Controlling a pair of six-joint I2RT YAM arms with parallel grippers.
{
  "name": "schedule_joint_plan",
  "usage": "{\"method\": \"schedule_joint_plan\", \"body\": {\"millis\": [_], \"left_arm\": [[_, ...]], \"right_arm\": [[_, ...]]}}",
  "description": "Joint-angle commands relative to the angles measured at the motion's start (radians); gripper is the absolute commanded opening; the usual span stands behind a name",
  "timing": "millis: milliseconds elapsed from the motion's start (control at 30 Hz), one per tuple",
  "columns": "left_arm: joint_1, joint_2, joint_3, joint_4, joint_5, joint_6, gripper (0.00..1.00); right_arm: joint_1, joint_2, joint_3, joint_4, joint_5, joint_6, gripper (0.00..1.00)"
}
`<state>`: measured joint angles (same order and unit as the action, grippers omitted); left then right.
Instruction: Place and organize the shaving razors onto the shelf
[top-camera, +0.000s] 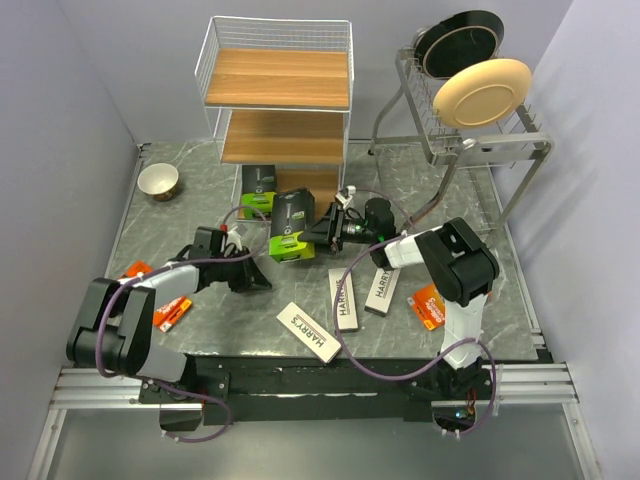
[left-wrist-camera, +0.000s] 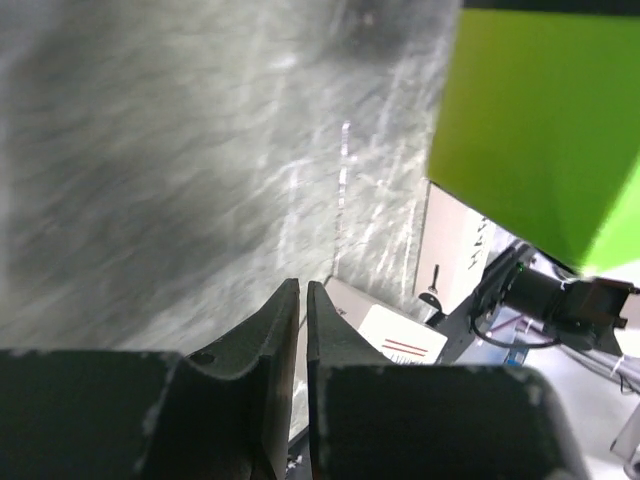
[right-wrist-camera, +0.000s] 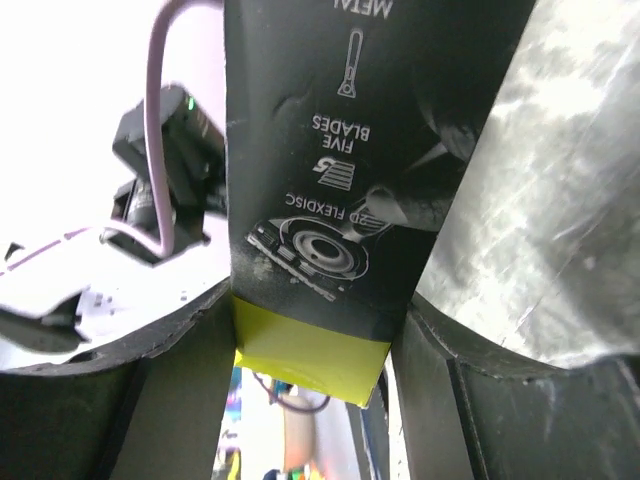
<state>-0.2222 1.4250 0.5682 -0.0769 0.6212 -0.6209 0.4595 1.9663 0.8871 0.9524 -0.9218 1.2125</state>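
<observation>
Your right gripper (right-wrist-camera: 318, 300) is clamped across the black cardboard razor box with lime-green ends (top-camera: 289, 226). Its fingers (right-wrist-camera: 180, 400) press the two long sides close to one green end, so the grip is far from the box's middle and the free end will likely want to droop. That box is in front of the white wire-frame shelf with brown wooden tiers (top-camera: 280, 80), just beside a second black-and-green box (top-camera: 258, 186) standing at the shelf's foot. Lift straight up before you travel, so the far end clears that neighbour. Then level the wrist and come in to a tier from the front, watching the wire rim around the top one. Aim for one side of the board, leaving room for the long white HARRY'S boxes (top-camera: 343, 298) and flat orange packs (top-camera: 428, 306) lying on the grey marbled tabletop (top-camera: 190, 215). Let go only once the box rests flat on wood. Your left gripper (left-wrist-camera: 302, 292) is all but closed on nothing, low over the table near the held box; hold it back from the path.
</observation>
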Motion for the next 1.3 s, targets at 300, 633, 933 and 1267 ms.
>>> {"method": "schedule_joint_plan", "body": {"millis": [300, 633, 933, 1267], "left_arm": [[-0.097, 0.081, 0.121, 0.18, 0.037, -0.048, 0.12], [-0.126, 0.104, 0.162, 0.22, -0.058, -0.053, 0.09], [-0.18, 0.225, 0.263, 0.282, -0.184, -0.008, 0.07], [-0.235, 0.268, 0.311, 0.341, -0.334, 0.027, 0.07]], "right_arm": [[-0.039, 0.06, 0.085, -0.041, 0.133, 0.036, 0.2], [-0.039, 0.128, 0.179, -0.164, 0.175, 0.023, 0.31], [-0.045, 0.083, 0.205, -0.355, 0.193, -0.089, 0.52], [-0.045, 0.028, 0.202, -0.5, 0.227, -0.162, 0.72]]}}
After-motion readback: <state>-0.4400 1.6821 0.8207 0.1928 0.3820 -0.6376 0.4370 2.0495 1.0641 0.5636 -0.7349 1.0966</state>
